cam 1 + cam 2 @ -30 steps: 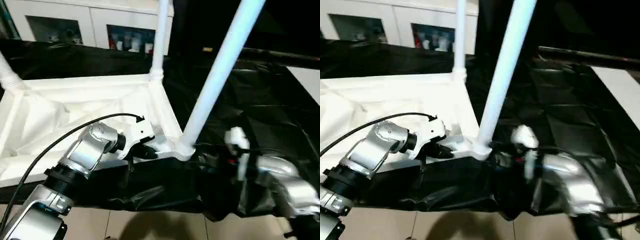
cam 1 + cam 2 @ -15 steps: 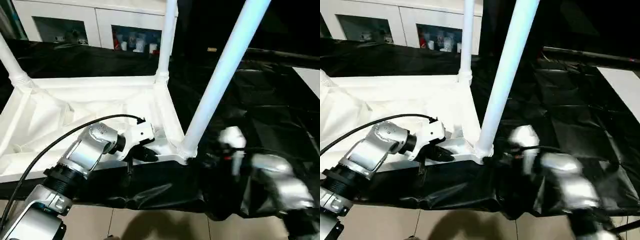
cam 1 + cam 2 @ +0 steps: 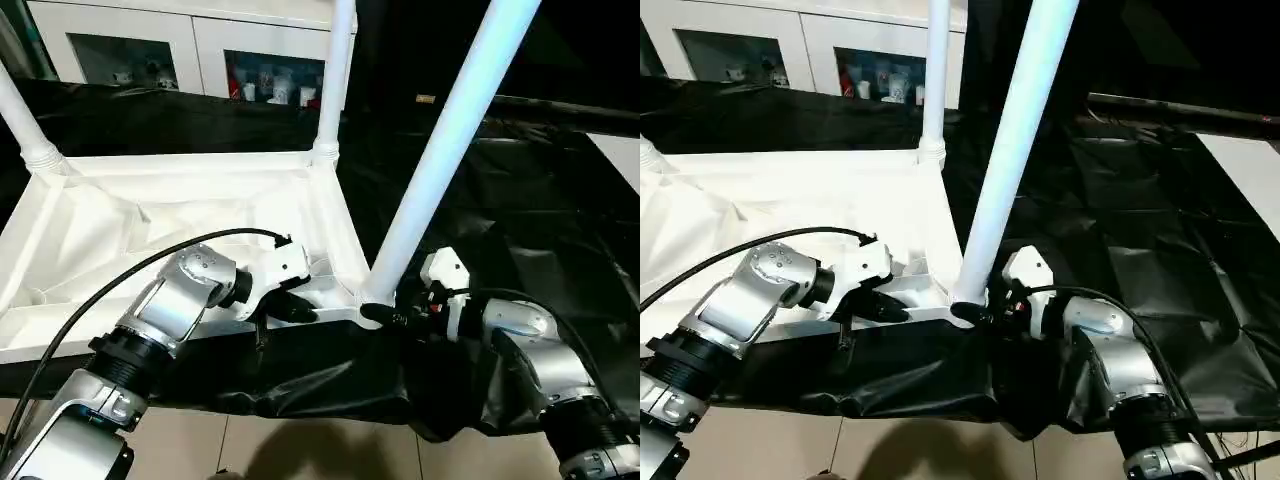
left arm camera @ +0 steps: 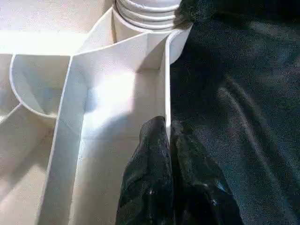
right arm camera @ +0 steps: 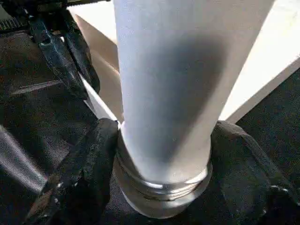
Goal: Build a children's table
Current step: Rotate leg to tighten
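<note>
We saw the children's table (image 3: 180, 215) lying upside down on the black-draped work table (image 3: 540, 210), its ribbed underside facing up and its near edge close to the work table's front edge. Three white legs rose from its corner sockets: the near leg (image 3: 440, 160) at the near right corner, leaning a little to the right, a second one (image 3: 335, 75) at the far right corner, and a third (image 3: 22, 125) at the far left corner.

Our left gripper (image 3: 297, 307) was pinched shut on the thin rim wall of the tabletop along the near edge, just left of the near right corner; in the left wrist view its fingers (image 4: 154, 187) stood pressed together with the white wall between their tips.

Our right gripper (image 3: 378, 314) reached in from the right at the foot of the near leg, where the leg met its socket (image 5: 159, 197). In the right wrist view its two black fingers (image 5: 79, 178) stood apart on either side of that foot, close against it; we could not tell whether they truly gripped it.

Behind the work table stood a white cabinet (image 3: 190, 45) with glass doors
</note>
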Motion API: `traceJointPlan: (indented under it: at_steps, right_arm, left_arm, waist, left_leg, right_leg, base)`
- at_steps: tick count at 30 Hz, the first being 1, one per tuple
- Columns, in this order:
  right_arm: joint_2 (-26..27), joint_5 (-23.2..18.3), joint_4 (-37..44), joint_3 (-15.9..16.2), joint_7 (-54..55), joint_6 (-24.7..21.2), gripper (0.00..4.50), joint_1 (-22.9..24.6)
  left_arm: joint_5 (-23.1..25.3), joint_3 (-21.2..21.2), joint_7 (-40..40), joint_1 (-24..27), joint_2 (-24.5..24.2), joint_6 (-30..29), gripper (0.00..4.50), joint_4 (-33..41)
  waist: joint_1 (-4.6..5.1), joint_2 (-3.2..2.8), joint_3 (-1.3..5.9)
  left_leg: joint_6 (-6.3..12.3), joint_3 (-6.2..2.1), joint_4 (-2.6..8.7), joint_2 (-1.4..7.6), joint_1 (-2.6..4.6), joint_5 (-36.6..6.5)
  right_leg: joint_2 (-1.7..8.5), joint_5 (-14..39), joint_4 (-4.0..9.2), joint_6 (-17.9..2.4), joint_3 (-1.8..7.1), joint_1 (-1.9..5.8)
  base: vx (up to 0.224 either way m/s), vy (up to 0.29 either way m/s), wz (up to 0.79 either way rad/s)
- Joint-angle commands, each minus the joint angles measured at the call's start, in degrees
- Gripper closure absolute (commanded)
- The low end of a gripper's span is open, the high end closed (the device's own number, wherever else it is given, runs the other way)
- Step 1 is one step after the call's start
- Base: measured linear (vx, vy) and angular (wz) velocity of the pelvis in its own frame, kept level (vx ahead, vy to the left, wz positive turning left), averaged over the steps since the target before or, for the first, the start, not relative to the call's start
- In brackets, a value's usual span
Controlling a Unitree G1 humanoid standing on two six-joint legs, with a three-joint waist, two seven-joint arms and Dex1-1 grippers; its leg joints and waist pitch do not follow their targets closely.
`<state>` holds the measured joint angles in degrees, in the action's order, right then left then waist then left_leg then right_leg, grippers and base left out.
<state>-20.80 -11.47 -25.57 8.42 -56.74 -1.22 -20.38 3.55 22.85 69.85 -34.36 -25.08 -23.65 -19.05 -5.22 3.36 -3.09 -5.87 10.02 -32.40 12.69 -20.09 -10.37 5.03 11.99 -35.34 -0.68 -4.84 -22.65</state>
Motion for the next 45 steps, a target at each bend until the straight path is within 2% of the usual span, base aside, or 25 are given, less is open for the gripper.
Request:
traceJointPlan:
  at_steps: [1, 6, 10, 11, 13, 15, 16, 17, 18, 20, 22, 23, 25, 28, 30, 32, 34, 35, 36, 38, 39, 40, 41, 43, 45]
  right_arm:
    - [-0.27, 0.64, -1.28, -0.78, 0.46, 0.58, 1.73, -1.04]
    - [0.18, 0.56, -1.5, -0.65, 0.41, 1.15, 1.86, -0.97]
    - [2.07, 0.76, -2.86, -1.8, 4.62, 1.48, 1.89, -0.54]
    - [3.4, 1.36, -4.72, -2.91, 8.99, 1.49, 1.9, -0.74]
    - [4.61, 1.64, -6.32, -3.98, 12.76, 1.32, 1.9, -0.94]
    - [6.57, 2.02, -8.58, -5.58, 18.85, 1.03, 1.91, -1.38]
    - [8.37, 2.82, -10.7, -6.8, 25.35, 0.74, 1.91, -2.11]
    - [9.53, 3.42, -12.08, -7.56, 29.69, 0.57, 1.91, -2.63]
    - [10.06, 3.54, -12.72, -7.88, 31.45, 0.36, 1.91, -2.96]
    - [12.99, 4.48, -16.3, -9.48, 41.67, -0.66, 1.91, -5.08]
    - [12.99, 4.48, -16.3, -9.48, 41.67, -0.66, 1.91, -5.08]
    - [15.14, 4.01, -18.28, -10.55, 45.97, -0.78, 1.91, -6.7]
    - [18.17, 4.95, -20.57, -10.32, 50.82, 0.31, 1.91, -9.32]
    - [20.22, 5.22, -21.59, -9.25, 50.07, 1.16, 1.91, -10.72]
    - [21.33, 4.78, -21.3, -8.53, 47.23, 2.01, 1.91, -10.68]
    - [21.45, 3.67, -20.61, -8.72, 44.78, 3.47, 1.35, -10.19]
    - [21.21, 3.56, -20.28, -8.66, 44.22, 4.09, 1.19, -9.99]
    - [20.42, 3.53, -19.63, -8.69, 42.73, 4.78, 0.99, -9.7]
    - [19.56, 3.7, -19.18, -8.61, 41.2, 5.12, 0.99, -9.53]
    - [18.35, 3.82, -18.33, -8.22, 38.93, 5.05, 0.85, -9.18]
    - [15.85, 3.48, -16.11, -7.43, 34.04, 4.06, 0.76, -8.12]
    - [15.85, 3.48, -16.11, -7.43, 34.04, 4.06, 0.76, -8.12]
    - [12.55, 3.6, -13.17, -5.8, 28.41, 3.76, 0.76, -6.57]
    - [9.54, 3.94, -10.63, -4.28, 23.4, 4.31, 0.76, -5.08]
    - [7.04, 3.73, -8.36, -3.19, 19.01, 4.8, 0.76, -3.76]
  left_arm:
    - [0.3, 2.39, 0.99, 0.89, 0.45, -0.54, 4.5, -1.33]
    - [0.31, 2.31, 0.81, 0.77, 0.49, -0.45, 4.5, -1.73]
    - [0.22, 1.57, -0.8, 0.65, 1.33, -0.41, 4.5, -2.81]
    - [0.24, 1.0, -2.43, 0.43, 2.37, -0.38, 4.5, -3.9]
    - [0.33, 0.54, -4.06, 0.14, 3.47, -0.33, 4.5, -5.06]
    - [0.6, -0.44, -7.62, -0.64, 5.62, -0.5, 4.5, -7.39]
    - [1.19, -1.05, -11.28, -1.66, 7.75, -0.45, 4.5, -9.95]
    - [1.61, -1.43, -13.71, -2.35, 9.14, -0.4, 4.5, -11.65]
    - [1.75, -1.59, -14.76, -2.69, 9.79, -0.57, 4.5, -12.37]
    - [2.6, -2.6, -21.19, -4.82, 13.48, -1.14, 4.5, -16.61]
    - [2.6, -2.6, -21.19, -4.82, 13.48, -1.14, 4.5, -16.61]
    - [3.17, -3.09, -24.97, -6.26, 15.6, -0.89, 4.5, -19.34]
    - [3.87, -4.0, -30.78, -8.63, 18.82, 0.48, 4.5, -23.97]
    - [5.01, -3.47, -32.46, -9.77, 19.85, 1.9, 4.5, -26.15]
    - [5.51, -2.94, -31.66, -9.99, 19.92, 2.44, 4.5, -26.32]
    - [5.59, -2.62, -30.38, -9.96, 19.48, 2.85, 4.5, -26.56]
    - [5.55, -2.54, -29.91, -9.9, 19.23, 2.95, 4.5, -26.59]
    - [5.46, -2.2, -28.35, -9.61, 18.52, 3.46, 4.5, -26.49]
    - [5.39, -1.92, -27.06, -9.37, 17.98, 4.21, 4.5, -26.47]
    - [5.17, -1.65, -25.41, -8.96, 17.29, 4.55, 4.5, -25.97]
    - [4.96, -0.91, -22.4, -8.04, 15.81, 5.18, 4.5, -24.52]
    - [4.96, -0.91, -22.4, -8.04, 15.81, 5.18, 4.5, -24.52]
    - [4.4, -0.35, -19.22, -6.93, 14.16, 4.92, 4.5, -22.42]
    - [3.68, 0.23, -15.78, -5.86, 12.5, 5.12, 4.5, -20.26]
    - [3.05, 0.89, -12.56, -4.88, 10.85, 5.23, 4.5, -18.08]
  waist:
    - [0.0, -0.48, 2.91]
    - [0.03, -0.51, 2.92]
    - [0.18, -0.41, 2.74]
    - [0.18, -0.5, 2.52]
    - [0.25, -0.42, 2.47]
    - [0.36, -0.42, 2.42]
    - [0.4, -0.43, 2.41]
    - [0.61, -0.39, 2.44]
    - [0.67, -0.4, 2.42]
    - [0.8, -0.46, 2.39]
    - [0.79, -0.47, 2.6]
    - [0.83, -0.41, 2.53]
    - [1.0, -0.39, 2.71]
    - [0.71, -0.37, 2.75]
    - [0.52, -0.3, 2.79]
    - [0.38, -0.3, 2.76]
    - [0.34, -0.29, 2.72]
    - [0.43, -0.27, 2.63]
    - [0.5, 0.07, 2.68]
    - [0.48, -0.02, 2.62]
    - [0.47, 0.07, 2.72]
    - [0.35, 0.11, 2.76]
    - [0.39, 0.09, 2.8]
    - [0.21, -0.02, 2.91]
    - [0.06, -0.02, 2.93]
  left_leg:
    - [3.41, 0.27, 3.17, 0.6, 0.02, -7.16]
    - [3.47, 0.26, 3.18, 0.6, 0.04, -7.41]
    - [3.02, 0.29, 3.35, 0.62, 0.05, -8.59]
    - [2.24, 0.27, 3.57, 0.66, 0.17, -10.59]
    - [1.24, 0.16, 3.72, 0.63, 0.32, -12.14]
    - [0.69, 0.12, 3.85, 0.7, 0.31, -12.68]
    - [0.55, 0.08, 3.89, 0.69, 0.37, -13.02]
    - [-0.3, -0.05, 3.99, 0.56, 0.25, -13.17]
    - [-0.52, -0.07, 4.03, 0.58, 0.25, -13.5]
    - [-0.8, -0.11, 4.11, 0.53, 0.38, -14.37]
    - [-0.98, -0.09, 4.04, 0.48, 0.39, -13.91]
    - [-0.51, -0.07, 4.01, 0.42, 0.19, -13.84]
    - [-0.85, 0.03, 3.92, 0.2, 0.29, -13.4]
    - [0.13, 0.05, 3.87, 0.18, 0.34, -13.56]
    - [0.69, -0.06, 3.92, 0.2, -0.01, -12.21]
    - [1.25, -0.04, 3.96, 0.26, -0.01, -11.96]
    - [1.43, -0.02, 4.0, 0.28, 0.01, -12.74]
    - [1.5, -0.1, 4.12, 0.25, -0.19, -13.17]
    - [1.61, -0.03, 4.07, 0.22, -0.19, -13.32]
    - [1.8, -0.1, 4.14, 0.27, -0.16, -13.34]
    - [2.16, -0.06, 4.04, 0.26, -0.21, -12.86]
    - [2.45, -0.09, 4.0, 0.31, -0.33, -12.13]
    - [2.97, -0.05, 3.92, 0.27, -0.51, -10.73]
    - [3.96, 0.1, 3.63, 0.38, -0.43, -8.37]
    - [4.42, 0.14, 3.55, 0.44, -0.43, -7.53]
  right_leg:
    - [2.78, 1.32, 3.51, -14.03, 2.93, 3.25]
    - [2.76, 1.41, 3.53, -14.1, 2.91, 3.23]
    - [2.81, 4.11, 3.83, -13.68, 2.91, 3.05]
    - [2.91, 8.23, 4.32, -12.71, 2.88, 2.88]
    - [3.08, 12.46, 4.77, -11.48, 2.89, 2.79]
    - [3.1, 14.38, 4.99, -10.57, 2.96, 2.58]
    - [3.09, 14.87, 5.08, -10.42, 2.94, 2.5]
    - [3.02, 16.34, 5.18, -9.71, 2.86, 2.49]
    - [3.02, 16.86, 5.23, -9.46, 2.87, 2.45]
    - [3.01, 17.57, 5.39, -8.86, 2.91, 2.23]
    - [2.96, 16.3, 5.38, -8.74, 2.98, 2.28]
    - [2.84, 15.14, 5.27, -8.66, 3.03, 2.35]
    - [2.71, 14.29, 5.23, -8.65, 3.2, 2.12]
    - [2.75, 13.05, 5.28, -8.4, 3.38, 2.03]
    - [2.72, 10.82, 4.96, -8.59, 3.4, 2.39]
    - [2.79, 10.0, 4.91, -8.95, 3.4, 2.42]
    - [2.88, 10.99, 5.08, -8.94, 3.42, 2.41]
    - [2.91, 12.08, 5.18, -8.78, 3.41, 2.52]
    - [2.91, 13.22, 5.34, -8.45, 3.41, 2.5]
    - [2.97, 14.68, 5.51, -8.17, 3.4, 2.48]
    - [2.94, 14.2, 5.48, -8.19, 3.42, 2.57]
    - [2.99, 13.21, 5.36, -8.25, 3.45, 2.74]
    - [2.9, 11.25, 5.13, -8.65, 3.44, 2.77]
    - [2.81, 6.79, 4.7, -10.16, 3.47, 2.81]
    - [2.77, 4.93, 4.46, -11.05, 3.47, 2.91]
  base:
    - [0.0, 0.0, 0.0]
    - [0.0, 0.0, 0.0]
    - [0.0, 0.0, 0.0]
    - [0.0, 0.0, 0.0]
    - [0.0, 0.0, 0.0]
    - [0.0, 0.0, 0.0]
    - [0.0, 0.0, 0.0]
    - [0.0, 0.0, 0.0]
    - [0.0, 0.0, 0.0]
    - [0.0, 0.0, 0.0]
    - [0.0, 0.0, 0.0]
    - [0.0, 0.0, 0.0]
    - [0.0, 0.0, 0.0]
    - [0.0, 0.0, 0.0]
    - [0.0, 0.0, 0.0]
    - [0.0, 0.0, 0.0]
    - [0.0, 0.0, 0.0]
    - [0.0, 0.0, 0.0]
    - [0.0, 0.0, 0.0]
    - [0.0, 0.0, 0.0]
    - [0.0, 0.0, 0.0]
    - [0.0, 0.0, 0.0]
    - [0.0, 0.0, 0.0]
    - [0.0, 0.0, 0.0]
    - [0.0, 0.0, 0.0]
